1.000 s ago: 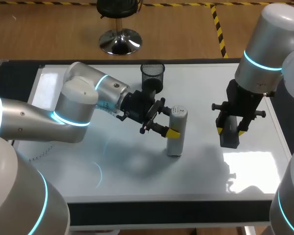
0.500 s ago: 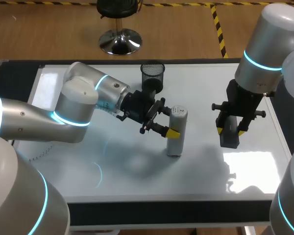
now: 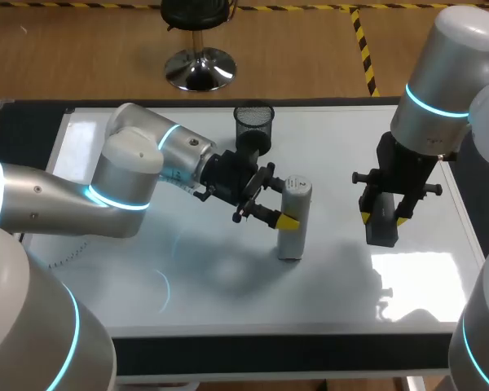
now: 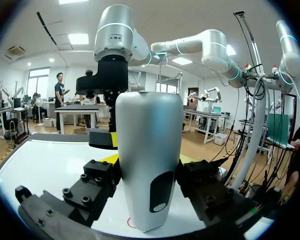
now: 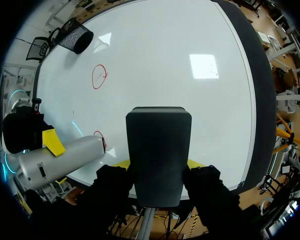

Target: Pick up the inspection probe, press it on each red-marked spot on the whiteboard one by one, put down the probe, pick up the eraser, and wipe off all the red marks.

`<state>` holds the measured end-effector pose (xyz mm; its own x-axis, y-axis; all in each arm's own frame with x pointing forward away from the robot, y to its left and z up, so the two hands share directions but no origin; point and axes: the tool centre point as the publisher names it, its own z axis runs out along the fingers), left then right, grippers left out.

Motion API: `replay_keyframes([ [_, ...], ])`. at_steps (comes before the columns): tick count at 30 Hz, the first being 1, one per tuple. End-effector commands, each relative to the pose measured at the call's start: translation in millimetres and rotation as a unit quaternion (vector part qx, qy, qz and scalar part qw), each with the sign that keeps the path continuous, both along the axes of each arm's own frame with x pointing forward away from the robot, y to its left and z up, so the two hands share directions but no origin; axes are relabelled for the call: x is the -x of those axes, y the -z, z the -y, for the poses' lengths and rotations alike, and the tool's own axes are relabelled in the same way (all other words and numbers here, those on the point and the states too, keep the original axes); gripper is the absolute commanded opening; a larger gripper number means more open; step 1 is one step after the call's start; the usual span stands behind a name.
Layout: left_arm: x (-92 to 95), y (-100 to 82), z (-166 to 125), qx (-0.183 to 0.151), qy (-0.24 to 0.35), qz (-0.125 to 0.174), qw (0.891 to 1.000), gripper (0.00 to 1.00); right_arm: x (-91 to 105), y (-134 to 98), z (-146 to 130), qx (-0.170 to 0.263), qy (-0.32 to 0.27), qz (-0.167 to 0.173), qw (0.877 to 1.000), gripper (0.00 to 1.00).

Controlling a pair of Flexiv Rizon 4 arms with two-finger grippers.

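Probe: the grey-white inspection probe (image 3: 295,195) stands upright at the centre of the frame. Its lower end is down on the whiteboard (image 3: 228,285).
Red marks: from my right wrist, one red mark (image 5: 99,135) shows right at the probe's tip, partly hidden by it. A second red circle (image 5: 99,76) lies well apart, nearer the mesh cup (image 3: 253,126) at the upper middle.
Step in hand: I judge this to be a press on the nearer mark, with the far circle not yet pressed.
Doing it well: I should push straight down along the probe's axis so that the tip does not skid on the glossy board. Then I lift clear before crossing to the far circle, and keep the probe upright so that it lands on the ring and not beside it.
Left hand: my left hand (image 4: 149,167) is clamped on the probe about halfway up, with a yellow-tipped finger on either side of it.
Left arm pose: it comes in from the left edge, with the forearm low over the board and the wrist turned so that the fingers lie nearly level.
Right hand: my right hand (image 3: 383,217) points down at the right of the frame and is closed on the dark eraser (image 3: 382,234), gripping it from both sides. The eraser's lower end is well clear of the board.
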<state>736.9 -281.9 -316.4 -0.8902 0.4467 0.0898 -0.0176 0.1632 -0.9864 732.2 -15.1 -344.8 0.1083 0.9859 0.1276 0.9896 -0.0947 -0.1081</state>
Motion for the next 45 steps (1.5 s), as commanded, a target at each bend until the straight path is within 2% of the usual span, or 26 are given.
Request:
replay_keyframes([
  [1, -0.8, 19.2, 2, 0.001, 0.001, 0.0, 1.0, 0.0, 0.4, -1, 1, -0.001, -0.001, 0.0, 1.0, 0.0],
  [24, 12.7, 6.9, 6, 0.004, 0.015, -0.005, 1.0, 0.0, 0.4, -1, 1, -0.001, -0.001, 0.0, 1.0, 0.0],
  [45, 9.3, -20.3, -2, 0.006, 0.001, 0.0, 1.0, 0.0, 0.4, -1, 1, -0.001, -0.001, 0.0, 1.0, 0.0],
])
